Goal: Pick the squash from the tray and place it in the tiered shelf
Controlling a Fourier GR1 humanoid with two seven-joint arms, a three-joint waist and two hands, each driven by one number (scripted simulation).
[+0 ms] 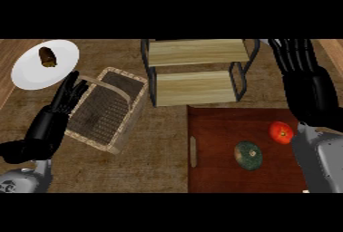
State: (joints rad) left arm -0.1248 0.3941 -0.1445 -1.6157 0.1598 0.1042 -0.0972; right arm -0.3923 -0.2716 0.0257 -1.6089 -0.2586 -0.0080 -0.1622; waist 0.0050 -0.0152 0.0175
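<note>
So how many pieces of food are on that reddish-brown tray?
2: a round dark green squash near the middle of the reddish-brown tray, and a round red tomato up and right of it. The grey right forearm covers the tray's right edge, so more could be hidden.

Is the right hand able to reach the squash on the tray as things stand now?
Probably yes. The squash lies on the tray with nothing over it. The right hand is open, up beside the shelf. Only the tomato lies near, apart from the squash.
</note>
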